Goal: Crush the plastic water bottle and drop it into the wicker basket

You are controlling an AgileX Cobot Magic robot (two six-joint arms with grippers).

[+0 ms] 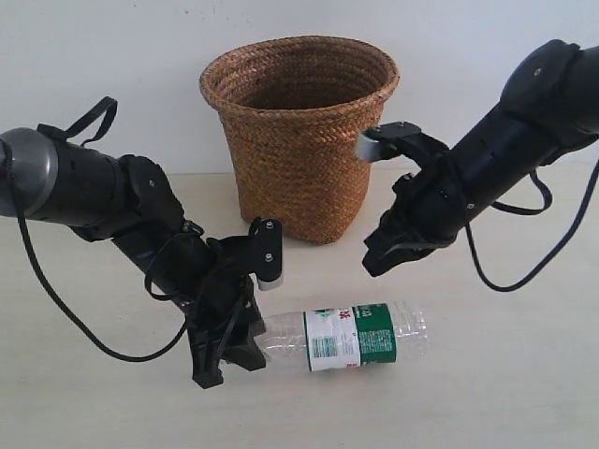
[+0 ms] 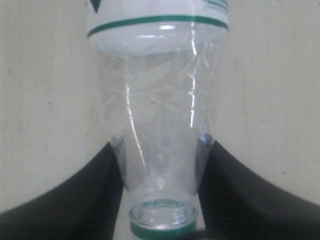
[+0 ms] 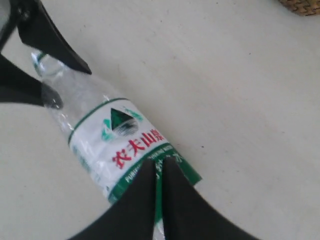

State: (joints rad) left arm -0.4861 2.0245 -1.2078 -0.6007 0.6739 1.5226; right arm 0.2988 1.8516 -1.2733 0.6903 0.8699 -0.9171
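Note:
The plastic water bottle (image 1: pixel 348 337) lies on its side on the table in front of the wicker basket (image 1: pixel 292 164), neck towards the left arm. My left gripper (image 1: pixel 245 339) is shut on the bottle's shoulder, just past the green cap ring (image 2: pixel 162 231). In the left wrist view both black fingers (image 2: pixel 97 192) press the clear plastic (image 2: pixel 160 105) from either side. My right gripper (image 1: pixel 377 261) hangs above the bottle's label end, jaws shut with nothing between them. The right wrist view shows its closed tips (image 3: pixel 158 169) over the white-and-green label (image 3: pixel 117 132).
The basket stands upright behind the bottle, its opening facing up; a bit of its base (image 3: pixel 302 5) shows in the right wrist view. The pale table (image 1: pixel 487 374) runs to the front and right. The left gripper's fingers (image 3: pixel 52 37) appear at the bottle's neck.

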